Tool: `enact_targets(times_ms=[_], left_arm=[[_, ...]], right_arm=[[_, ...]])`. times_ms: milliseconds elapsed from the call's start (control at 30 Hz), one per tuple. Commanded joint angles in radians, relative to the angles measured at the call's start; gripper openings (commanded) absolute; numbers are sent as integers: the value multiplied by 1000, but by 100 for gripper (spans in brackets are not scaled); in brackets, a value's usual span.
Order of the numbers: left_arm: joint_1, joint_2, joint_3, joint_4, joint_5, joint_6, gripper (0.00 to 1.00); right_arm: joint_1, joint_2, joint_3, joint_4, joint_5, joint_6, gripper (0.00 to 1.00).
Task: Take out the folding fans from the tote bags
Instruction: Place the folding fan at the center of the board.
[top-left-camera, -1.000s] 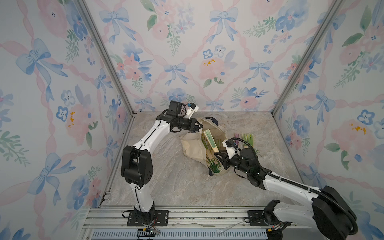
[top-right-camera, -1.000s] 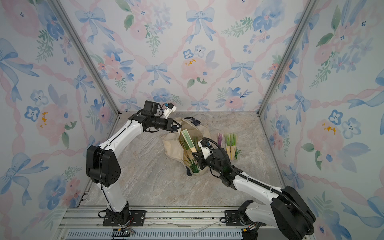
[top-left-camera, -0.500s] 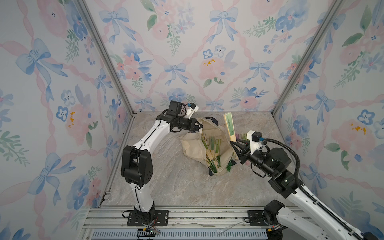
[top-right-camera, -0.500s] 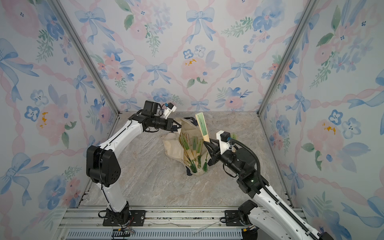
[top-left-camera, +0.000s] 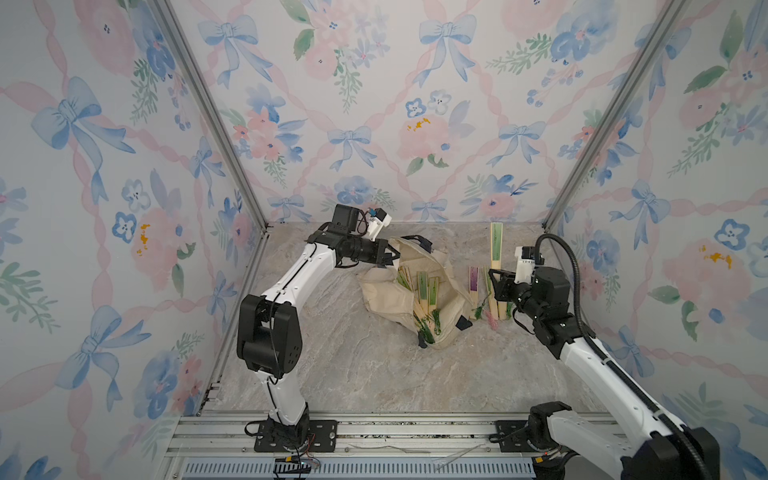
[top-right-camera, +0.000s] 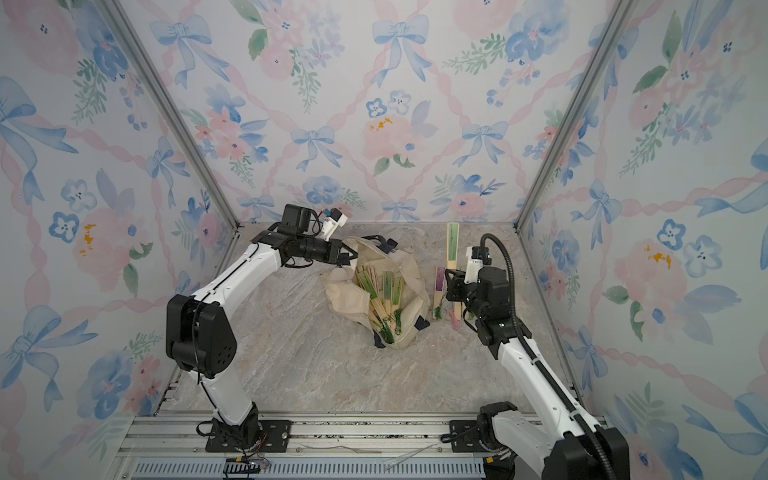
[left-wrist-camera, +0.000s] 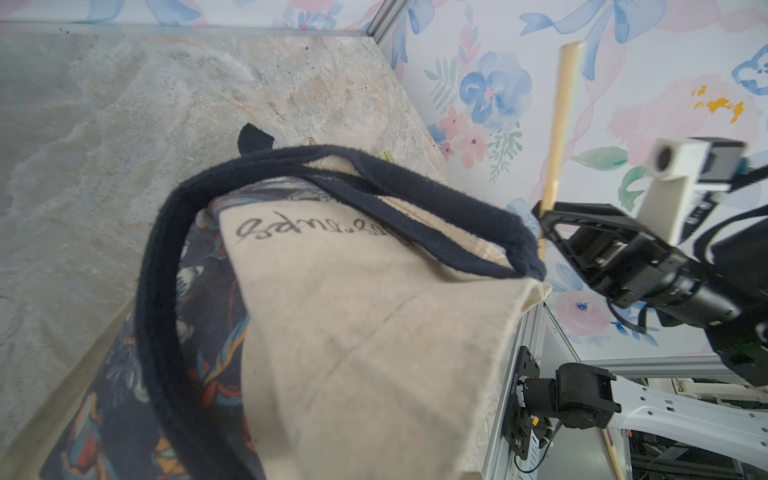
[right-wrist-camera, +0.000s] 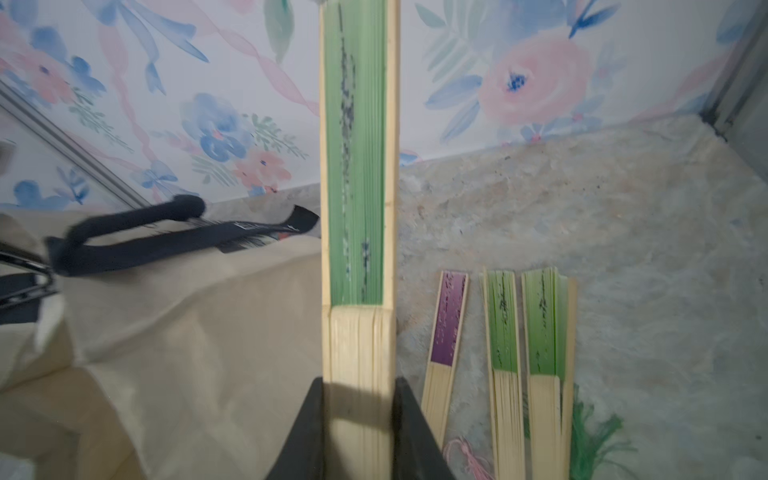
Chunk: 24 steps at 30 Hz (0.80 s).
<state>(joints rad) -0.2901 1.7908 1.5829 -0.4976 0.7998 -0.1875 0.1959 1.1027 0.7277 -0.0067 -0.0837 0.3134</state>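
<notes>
1. Bamboo ribs sit pinched between the jaws of my right gripper (right-wrist-camera: 358, 419). It is closed on the rib end of one green fan (right-wrist-camera: 357, 166), whose leaf end points up and toward the far wall, clear of the table (top-left-camera: 374, 374).
2. The relation I care about is between the held fan and the row already laid out. The row lies on the table just right of the held fan and below it: a purple fan (right-wrist-camera: 449, 320), then two green fans (right-wrist-camera: 523, 324) side by side.
3. Their long axes run near to far, close to parallel with the fan in my grip, and their tassels are at the near end. So I judge the put-down is mostly a lowering with a small shift right — little turning.
4. My left gripper (top-left-camera: 390, 258) is clamped on the far-left rim of the cream tote bag (top-left-camera: 386, 299) and holds its mouth open upward. Its own wrist view shows canvas and navy strap, not the fingers.
5. The fans inside the bag (top-left-camera: 424, 291) lie left of the right gripper, between the two arms. Their long axes run roughly near to far and their green tassels are at the near end.
6. The left arm is nearer to them but busy with the bag — I reckon the right arm takes the next one once it is empty.
</notes>
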Motion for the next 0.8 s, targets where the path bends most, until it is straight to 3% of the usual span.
enact_targets(times_ms=[0,300,533,600,700,767], left_arm=[[29,-54,-9,16,-3,26,0],[40,15,125,13,90,77,0],[-4,51,196,-27,68,129,0],[-14,43,169,-27,52,136,0],[-24,25,109,-27,15,134,0],[-30,7,68,-27,-7,127,0]], right_arm=[[-10,131,80,-117,79,-15,0],[-23,478,234,-206,108,7,0],[-25,632,297,-240,104,19,0],[-24,654,314,-256,96,19,17],[-24,672,333,-281,96,11,29],[-23,668,333,-286,102,10,44]])
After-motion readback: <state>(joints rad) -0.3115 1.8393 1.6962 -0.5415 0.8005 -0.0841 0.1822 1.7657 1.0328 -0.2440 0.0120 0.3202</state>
